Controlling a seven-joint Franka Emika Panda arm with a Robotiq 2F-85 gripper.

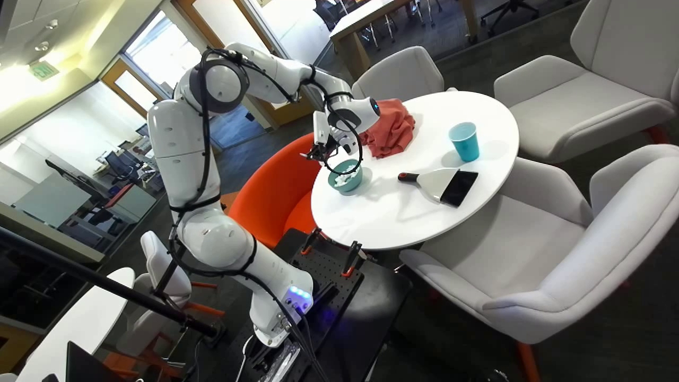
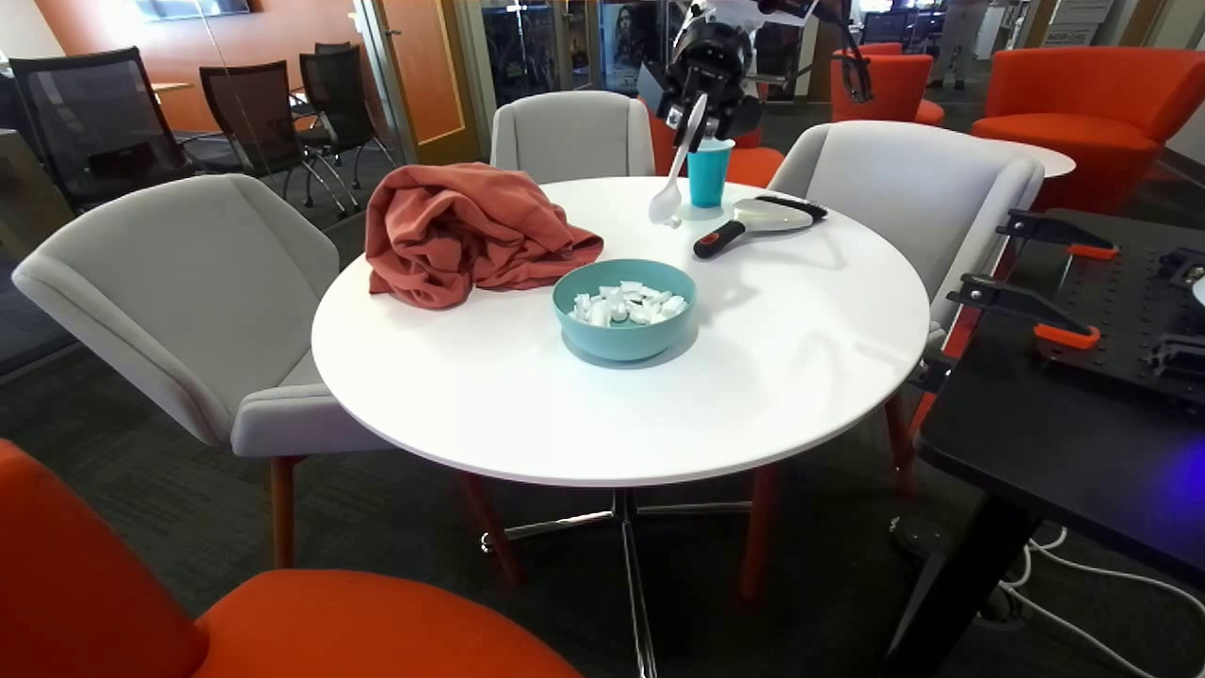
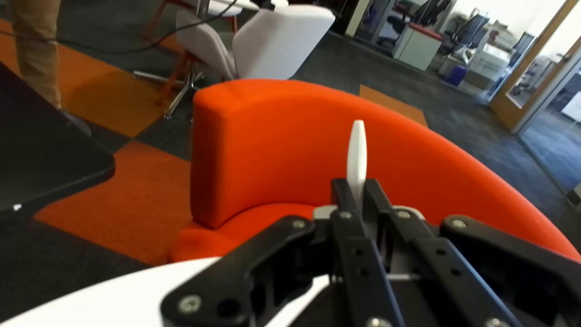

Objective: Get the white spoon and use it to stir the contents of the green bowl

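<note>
Currently: white spoon, fetched, clamped in the gripper, at one o'clock from the green bowl in an exterior view; said bowl on white table, white pieces within, stirring apparently outstanding.

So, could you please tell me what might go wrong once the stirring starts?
The gripper pinches the white spoon by its thin handle, so it might twist or slip when it meets resistance. The green bowl sits on the table with nothing visibly holding it, so a sideways push could slide it. The loose white pieces inside may spill over the rim if stirred briskly.
</note>
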